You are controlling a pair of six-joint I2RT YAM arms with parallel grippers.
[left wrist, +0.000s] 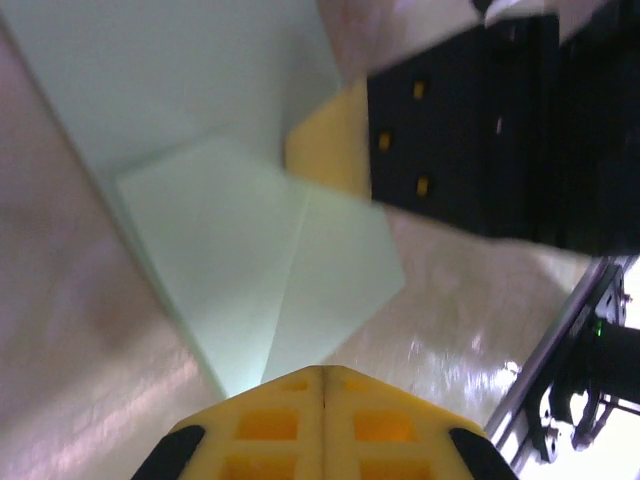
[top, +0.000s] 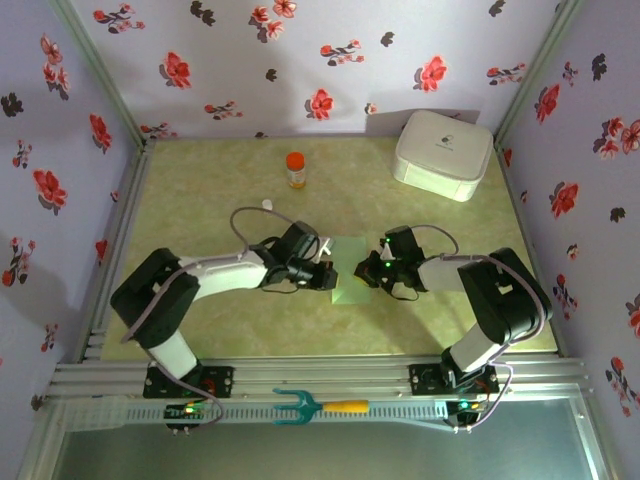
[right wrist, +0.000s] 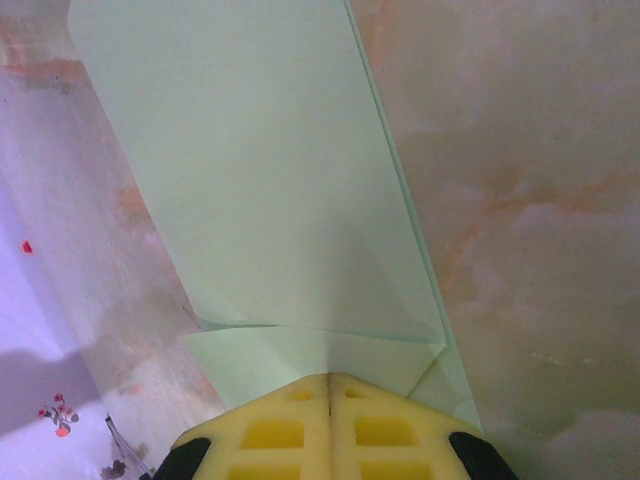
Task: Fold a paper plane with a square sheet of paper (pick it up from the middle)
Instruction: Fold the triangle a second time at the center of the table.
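Marbled tabletop (top: pixel 220 200) bears the creased mint-green paper sheet (right wrist: pixel 270 180); left gripper (left wrist: pixel 323 374) and right gripper (right wrist: pixel 328 380), jaws together, likely press folds flat.

Matt creased paper sheet (right wrist: pixel 270 180); glossy marbled tabletop (right wrist: pixel 520 200).

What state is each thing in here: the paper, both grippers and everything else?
sheet of paper, lying flat, partly folded, creased, not yet a plane.
left gripper, jaws shut, tip at the paper.
right gripper, jaws shut, tip at the paper's folded edge.
orange bottle, upright, capped.
white box, closed.
teal fork tool, lying flat.
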